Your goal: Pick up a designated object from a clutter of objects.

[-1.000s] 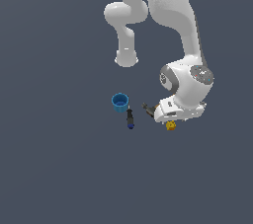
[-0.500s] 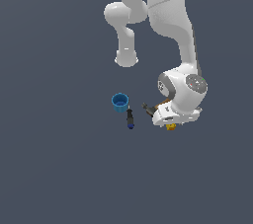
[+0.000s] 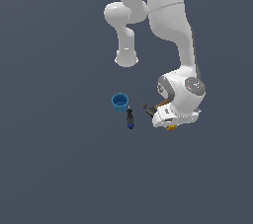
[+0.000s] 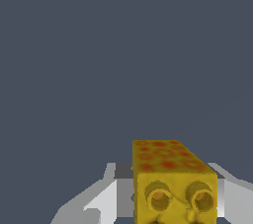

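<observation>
- Yellow block (image 4: 173,183): it fills the near part of the wrist view, a blocky yellow-orange piece with reddish spots on its upper face and two round knobs on the end toward the camera.
- It sits between the two pale fingers (image 4: 101,201) of the gripper (image 4: 170,196); one finger shows on each side of it, close against its flanks, so the claw looks clamped on the block, though the contact itself is partly cut off at the picture's edge.
- In the exterior view only a small yellow-orange corner of the yellow block (image 3: 171,127) shows, under the white hand of the arm (image 3: 168,30), at about 4 o'clock from the middle of that picture.
- The gripper (image 3: 170,123) there is mostly hidden by the wrist housing; its jaws cannot be read from that view.
- Blue cup (image 3: 120,102): stands upright with its mouth open upward, at about 9 o'clock from the block and well apart from it. Its inside shows only blue; I cannot make out anything in it.
- Black-and-blue tool (image 3: 130,118): lies just beside the cup, at about 5 o'clock from it, dark with a blue tip at its lower end.
- Hammer (image 3: 149,109): a dark head and a bit of brown handle show at about 10 o'clock from the block; the rest is hidden behind the white hand.
- Everything rests on a plain dark grey floor (image 3: 59,168).
</observation>
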Robot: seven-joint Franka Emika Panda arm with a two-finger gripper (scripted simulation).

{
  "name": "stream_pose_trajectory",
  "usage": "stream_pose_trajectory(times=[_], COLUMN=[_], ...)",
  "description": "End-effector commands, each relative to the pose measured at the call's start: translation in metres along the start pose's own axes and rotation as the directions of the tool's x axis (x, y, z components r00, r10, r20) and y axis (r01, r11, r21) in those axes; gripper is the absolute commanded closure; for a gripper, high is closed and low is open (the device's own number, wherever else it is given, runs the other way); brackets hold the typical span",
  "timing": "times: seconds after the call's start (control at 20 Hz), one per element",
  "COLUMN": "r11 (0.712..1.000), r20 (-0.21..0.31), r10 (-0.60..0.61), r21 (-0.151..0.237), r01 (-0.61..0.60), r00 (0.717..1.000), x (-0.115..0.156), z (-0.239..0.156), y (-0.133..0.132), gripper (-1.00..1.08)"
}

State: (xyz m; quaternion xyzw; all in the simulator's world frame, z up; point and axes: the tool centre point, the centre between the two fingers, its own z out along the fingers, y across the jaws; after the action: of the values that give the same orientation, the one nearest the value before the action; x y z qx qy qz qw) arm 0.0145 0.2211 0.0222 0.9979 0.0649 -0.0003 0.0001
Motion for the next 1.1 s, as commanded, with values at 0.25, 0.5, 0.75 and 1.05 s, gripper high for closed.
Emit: stream_pose_trajectory(times=[0.25,0.5,0.75,1.05], r11=[1.0,1.0,1.0,1.0], r20=[0.0,0.0,0.0,0.0], r10=[0.0,0.0,0.0,0.0], r21=[0.0,0.0,0.0,-0.001], r01=[0.0,0.0,0.0,0.0], r00=[1.0,1.0,1.0,1.0], x=[0.0,-0.002,-0.008,-0.02], z=[0.0,-0.006,-0.022,-0.058], y=[0.0,0.0,-0.002,-0.005], gripper=[1.08,1.08,1.08,1.08])
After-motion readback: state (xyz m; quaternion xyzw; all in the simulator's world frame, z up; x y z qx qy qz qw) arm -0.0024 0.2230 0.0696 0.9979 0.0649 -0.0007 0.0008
